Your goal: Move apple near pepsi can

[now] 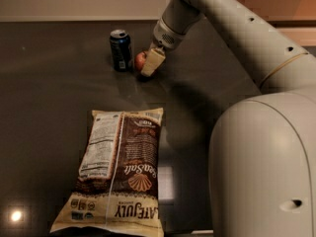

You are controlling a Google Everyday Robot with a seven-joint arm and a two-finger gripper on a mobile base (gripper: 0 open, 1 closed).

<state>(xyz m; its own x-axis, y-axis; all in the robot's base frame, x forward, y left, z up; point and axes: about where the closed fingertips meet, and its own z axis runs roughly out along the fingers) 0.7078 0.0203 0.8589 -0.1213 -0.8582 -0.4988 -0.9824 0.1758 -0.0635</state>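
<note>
Beside pepsi can (121,51), hand (149,66) opening at apple (140,60), bare tabletop (54,93) toward chip bag (121,172)

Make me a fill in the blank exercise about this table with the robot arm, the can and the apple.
1. The pepsi can stands ___ on the dark table.
2. The gripper, at the table's far side, has its jaws opening at the ___ apple beside the can.
3. The chip bag lies ___ in the foreground.
Missing words: upright, red, flat.
</note>
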